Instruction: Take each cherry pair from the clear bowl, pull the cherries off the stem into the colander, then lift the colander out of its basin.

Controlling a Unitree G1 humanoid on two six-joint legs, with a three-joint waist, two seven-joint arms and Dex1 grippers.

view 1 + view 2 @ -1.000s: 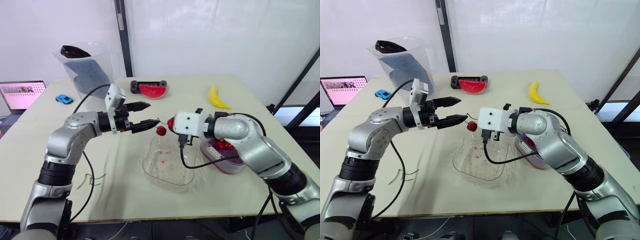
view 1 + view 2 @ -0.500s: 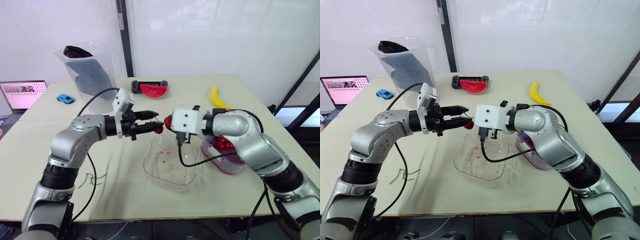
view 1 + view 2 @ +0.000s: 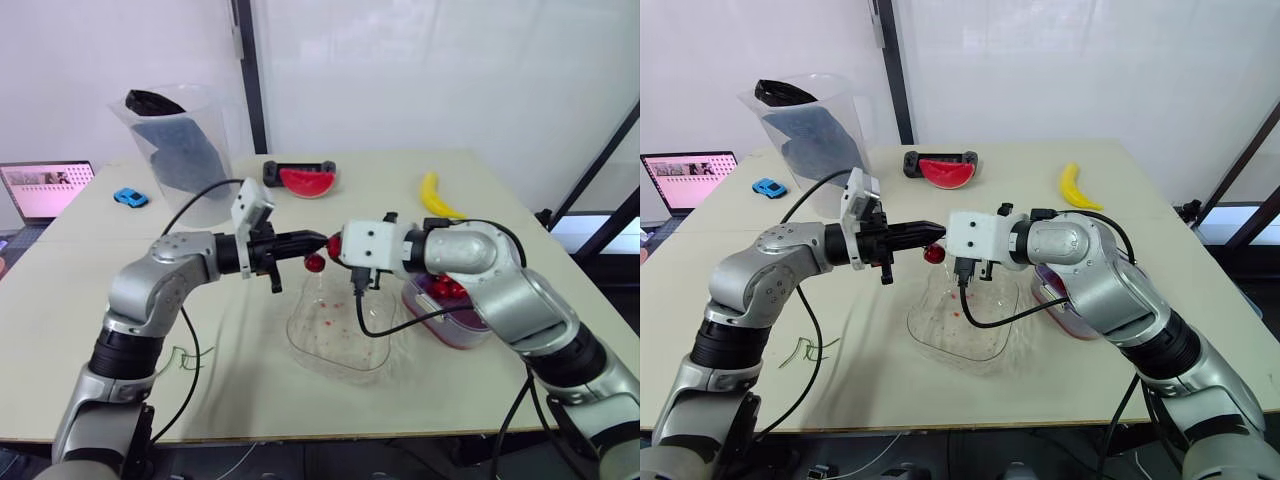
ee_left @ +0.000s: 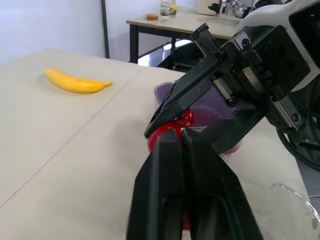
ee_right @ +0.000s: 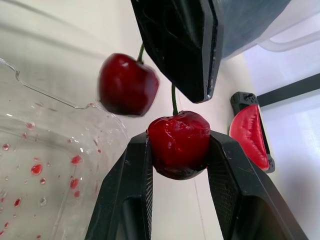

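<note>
Left gripper (image 3: 318,240) is pinched fully closed on the stem (image 5: 173,97) of the cherry pair, and the right gripper (image 3: 337,247) is clamped around one cherry (image 5: 178,142). The two tips nearly touch, up in the air over the far edge of the clear bowl (image 3: 300,330). The other cherry (image 3: 314,262) dangles free just below. The grippers face each other left-right, so I'd guess the pull goes straight apart along that line. Catch: the colander (image 3: 452,322) sits off to the right, under the right forearm, not under the fruit.
</note>
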